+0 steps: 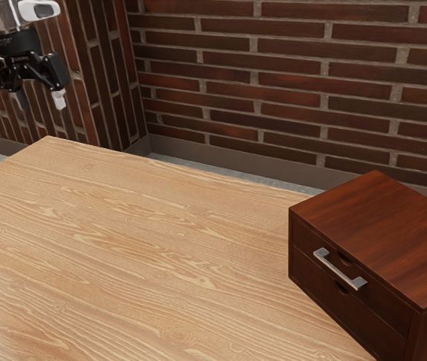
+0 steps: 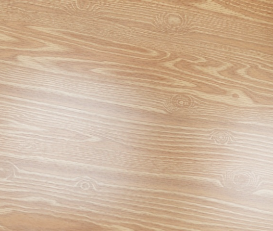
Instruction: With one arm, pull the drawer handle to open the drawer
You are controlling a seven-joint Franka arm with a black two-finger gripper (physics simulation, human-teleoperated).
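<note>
There is one wooden worktop (image 1: 123,248), one dark wooden cabinet (image 1: 394,218) with two drawers (image 1: 311,241) and one silver bar handle (image 1: 340,268), and one robot arm (image 1: 14,41).

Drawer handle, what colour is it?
The handle is silver-grey, set on a dark reddish-brown drawer front. It shows best in the exterior view.

Open table (image 1: 123,248) stretches up to the cabinet (image 1: 386,226)

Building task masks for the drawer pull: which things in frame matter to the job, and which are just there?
Job: gripper, open; metal drawer handle; upper drawer; wooden cabinet.
Just there: lower drawer; wooden table; brick wall.
</note>
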